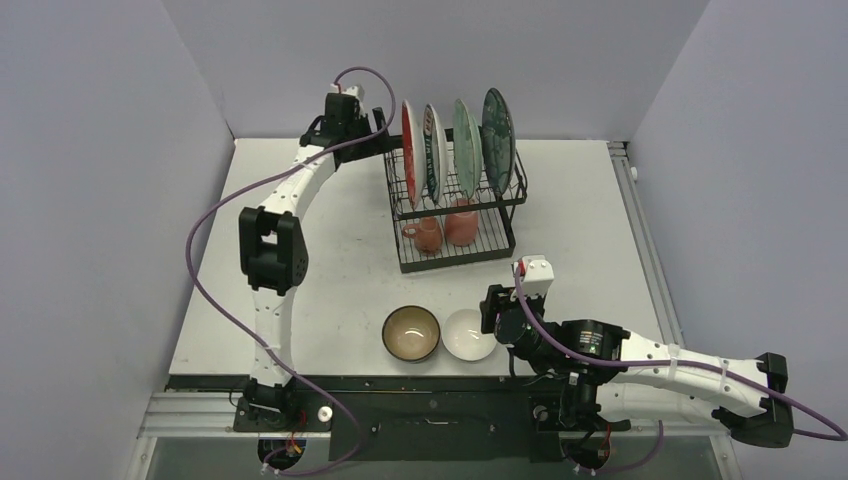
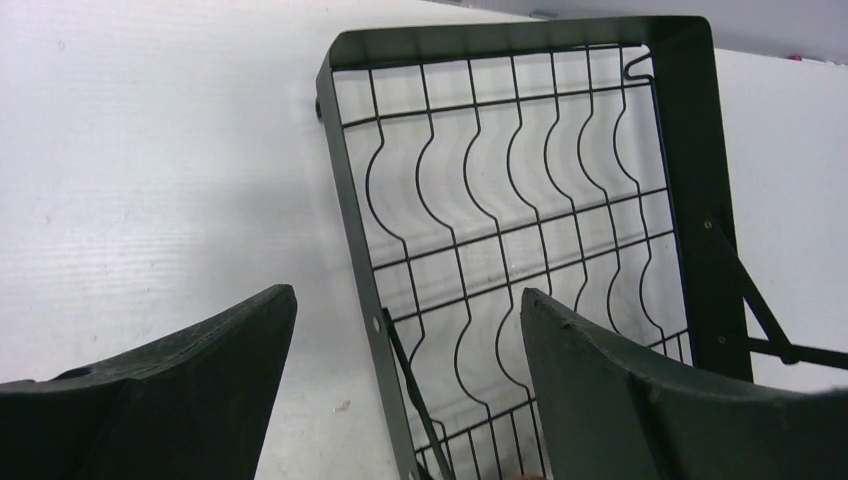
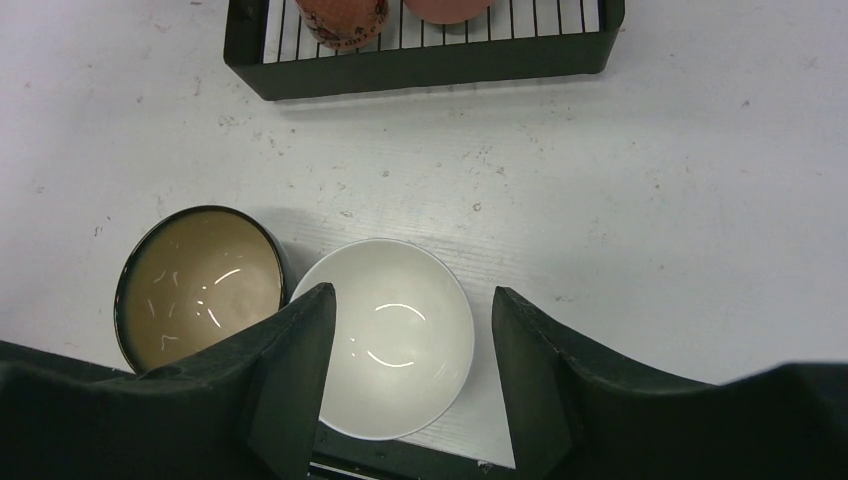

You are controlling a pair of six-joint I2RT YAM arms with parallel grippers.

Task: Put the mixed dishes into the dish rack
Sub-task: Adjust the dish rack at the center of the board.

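Observation:
The black wire dish rack stands at the back middle of the table. Several plates stand upright in its top slots: red-orange, white, light green and dark teal. Two pinkish mugs sit in its lower tray. The brown bowl and the small white bowl sit side by side near the front edge. My right gripper is open and empty above the white bowl, with the brown bowl to its left. My left gripper is open and empty over the rack's back left corner.
Grey walls close in the table on the left, back and right. The table's front edge lies just below the white bowl. The rack's front wall and the two mugs show at the top of the right wrist view.

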